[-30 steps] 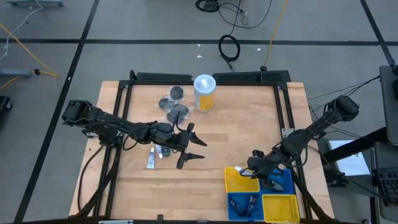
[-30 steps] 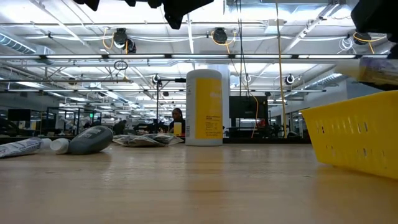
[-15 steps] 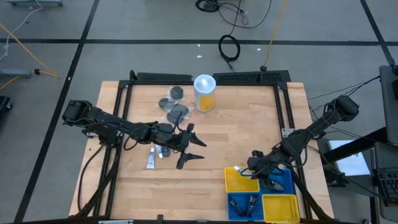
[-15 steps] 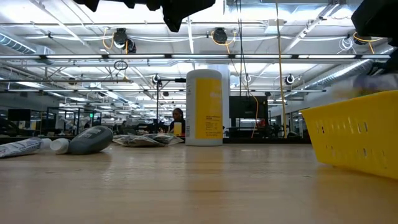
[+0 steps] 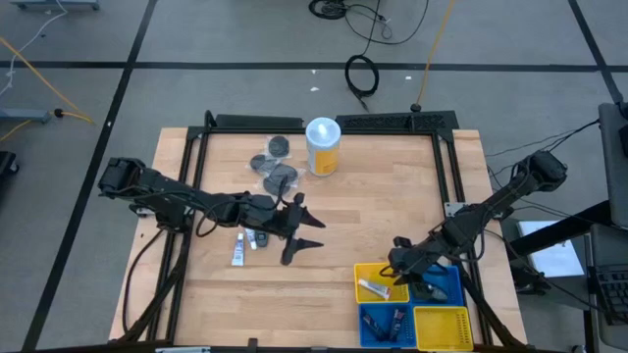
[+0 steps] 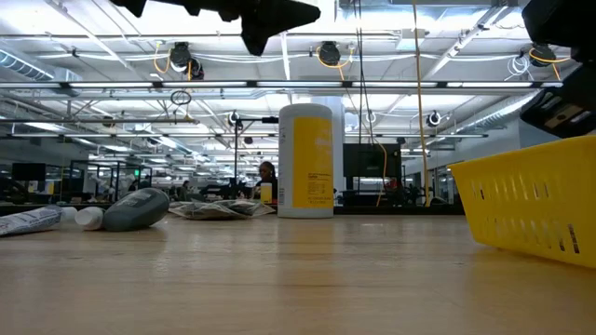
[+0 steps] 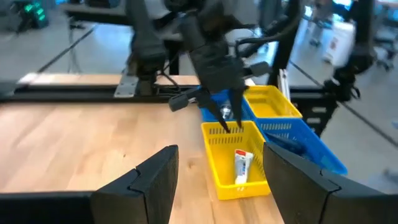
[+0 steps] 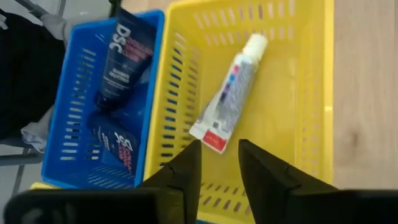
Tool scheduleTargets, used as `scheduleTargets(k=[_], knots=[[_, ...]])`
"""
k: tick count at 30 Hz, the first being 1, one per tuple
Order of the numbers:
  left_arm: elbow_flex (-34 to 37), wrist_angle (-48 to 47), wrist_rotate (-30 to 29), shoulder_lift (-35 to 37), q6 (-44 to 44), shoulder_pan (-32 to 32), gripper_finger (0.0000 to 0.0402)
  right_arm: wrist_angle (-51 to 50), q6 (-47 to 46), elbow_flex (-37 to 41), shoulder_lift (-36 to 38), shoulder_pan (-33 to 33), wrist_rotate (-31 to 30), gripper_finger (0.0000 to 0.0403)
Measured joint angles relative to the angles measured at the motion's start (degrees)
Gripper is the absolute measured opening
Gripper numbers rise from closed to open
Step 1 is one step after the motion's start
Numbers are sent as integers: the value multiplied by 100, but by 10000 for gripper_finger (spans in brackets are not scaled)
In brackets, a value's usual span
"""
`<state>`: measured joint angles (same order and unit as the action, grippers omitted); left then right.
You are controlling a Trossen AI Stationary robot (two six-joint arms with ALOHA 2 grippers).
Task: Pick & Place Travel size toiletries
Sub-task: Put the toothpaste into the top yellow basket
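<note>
Fingers of the right gripper (image 8: 217,163) stand parted above the yellow basket (image 8: 311,74), where a white toothpaste tube (image 8: 229,93) lies diagonally, cap away. Two dark tubes (image 8: 123,53) fill the blue basket (image 8: 74,124). Left gripper (image 5: 302,238) hovers open mid-desk (image 5: 392,196).

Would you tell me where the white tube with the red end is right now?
The white tube lies in the yellow basket at the table's front right, beside the blue basket, just under the right gripper.

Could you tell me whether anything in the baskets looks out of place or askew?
Nothing stands out. The white tube lies diagonally inside the yellow basket, and the dark tubes lie in the blue basket.
</note>
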<state>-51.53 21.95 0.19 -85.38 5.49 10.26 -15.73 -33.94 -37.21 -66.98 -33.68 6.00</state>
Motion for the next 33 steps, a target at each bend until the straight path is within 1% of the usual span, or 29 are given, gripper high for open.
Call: scheduleTargets(k=[3,6,11,18,25,33], knots=[[0,-172,-278,0,635,-2,230,170,196,0,0,66,-19,111],[0,-569,-491,0,1348,-2,230,229,418,0,0,181,-21,112],[-1,-1515,-629,0,2632,-2,230,357,928,0,0,427,-22,107],[0,-2705,-764,0,4096,18,230,788,1728,0,1,775,-24,105],[0,-3643,-770,0,5176,204,230,776,2109,0,2,1108,-24,105],[0,-4527,-759,0,6237,446,230,776,2572,-2,2,1267,-25,105]])
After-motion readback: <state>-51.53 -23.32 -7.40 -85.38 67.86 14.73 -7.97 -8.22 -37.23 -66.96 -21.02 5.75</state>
